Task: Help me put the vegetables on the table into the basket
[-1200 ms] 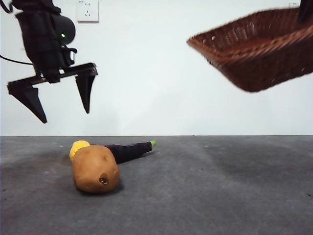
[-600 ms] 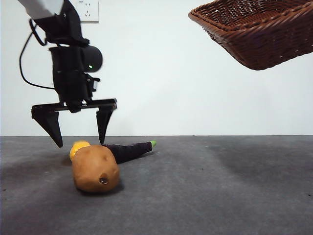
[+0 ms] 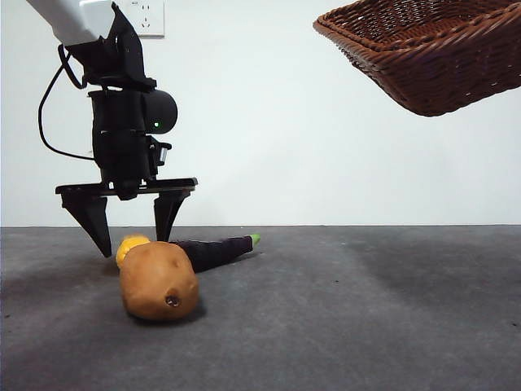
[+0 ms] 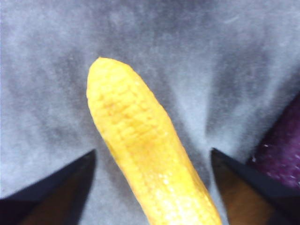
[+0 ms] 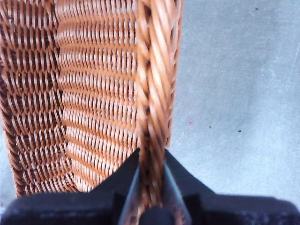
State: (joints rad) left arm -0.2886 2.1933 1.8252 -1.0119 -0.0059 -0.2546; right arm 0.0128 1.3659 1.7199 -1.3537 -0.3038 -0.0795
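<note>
A tan-brown potato (image 3: 159, 281) with a dark eye lies on the grey table (image 3: 342, 318). Behind it lie a yellow knobbly piece (image 3: 131, 246) and a dark-purple eggplant (image 3: 213, 250) with a green tip. My left gripper (image 3: 130, 220) hangs open just above the yellow piece, one jaw on each side. The left wrist view shows the yellow piece (image 4: 140, 145) between the jaws and the eggplant (image 4: 281, 145) at the edge. My right gripper (image 5: 151, 187) is shut on the braided rim of the wicker basket (image 5: 93, 93), which it holds tilted in the air at the upper right (image 3: 431, 53).
A white wall with a power socket (image 3: 146, 18) stands behind the table. The potato lies close in front of the yellow piece and the eggplant.
My left gripper has come down and moved right, from high at the left to just over the yellow piece. The basket has risen a little, then stayed still.
</note>
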